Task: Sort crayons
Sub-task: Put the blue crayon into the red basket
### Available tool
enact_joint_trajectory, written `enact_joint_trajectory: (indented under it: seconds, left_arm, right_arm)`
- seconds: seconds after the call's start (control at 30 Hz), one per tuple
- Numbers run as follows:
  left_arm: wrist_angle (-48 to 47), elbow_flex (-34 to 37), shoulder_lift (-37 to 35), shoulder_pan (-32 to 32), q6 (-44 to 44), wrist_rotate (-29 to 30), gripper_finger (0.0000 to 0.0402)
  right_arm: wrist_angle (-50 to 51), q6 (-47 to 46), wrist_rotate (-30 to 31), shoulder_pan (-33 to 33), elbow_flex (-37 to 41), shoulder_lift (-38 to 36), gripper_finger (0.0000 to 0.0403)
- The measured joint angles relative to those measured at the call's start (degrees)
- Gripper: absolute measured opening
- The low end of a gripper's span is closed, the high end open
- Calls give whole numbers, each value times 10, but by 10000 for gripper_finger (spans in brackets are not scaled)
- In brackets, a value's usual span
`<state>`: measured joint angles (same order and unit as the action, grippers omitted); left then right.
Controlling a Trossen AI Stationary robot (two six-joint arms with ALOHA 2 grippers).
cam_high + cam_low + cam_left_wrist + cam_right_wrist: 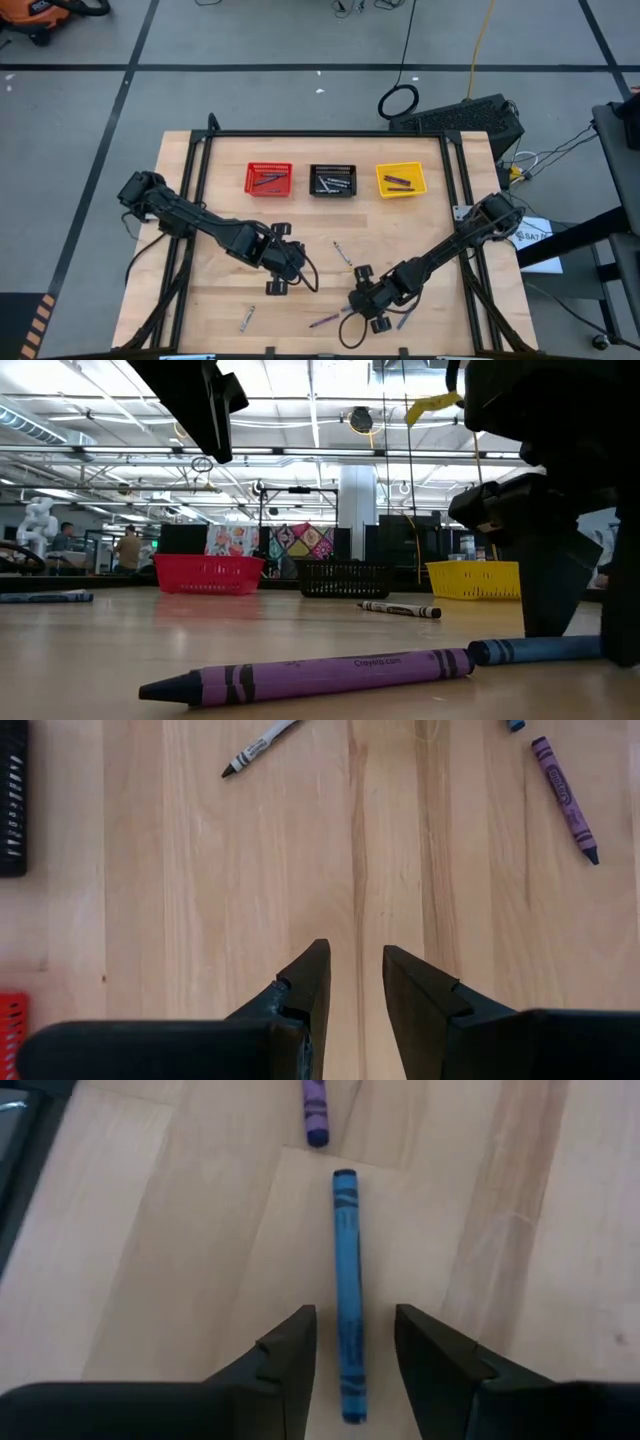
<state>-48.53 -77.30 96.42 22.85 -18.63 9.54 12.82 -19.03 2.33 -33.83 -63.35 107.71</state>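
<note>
Crayons, small thin paper-wrapped sticks, lie scattered on the pale wooden slatted table [200, 170], which is ringed by a black metal frame [320, 133]. Two dark arms reach in over the table from its two sides.

The left gripper [276, 258] hangs above bare wood near the table's middle; its two dark fingers [310, 982] stand apart with nothing between them. The right gripper [362, 297] is low over the near edge of the table, fingers [292, 1350] spread on either side of a blue crayon [347, 1315] that lies flat on the wood between them; whether they touch it cannot be told.

Along the far side stand three small square baskets in a row: a red plastic mesh basket [269, 180], a black basket [332, 180] and a yellow basket [400, 180], each with a few crayons inside.

A purple crayon [330, 675] lies near the front edge, its end just beside the blue one's end. A grey-white crayon [343, 253] lies near the table's middle between the two grippers, and another pale crayon [247, 318] lies near the front edge on the left arm's side.
</note>
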Motion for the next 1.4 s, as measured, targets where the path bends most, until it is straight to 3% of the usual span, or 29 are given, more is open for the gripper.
enact_joint_trajectory:
  seconds: [0.27,0.53,0.83,1.13,1.4]
  left_arm:
    - [-4,0,0,0,0,0,96]
    - [-4,0,0,0,0,6,96]
    - [12,0,0,-2,-1,49,96]
    - [97,0,0,-12,25,72,96]
    - [209,0,0,-27,72,73,96]
  right_arm:
    - [-6,-5,15,-1,-2,15,123]
    - [45,-44,22,0,-2,17,15]
    - [86,-30,24,0,0,-11,4]
    - [200,-38,172,0,1,-150,2]
    - [170,-8,274,-1,1,-272,1]
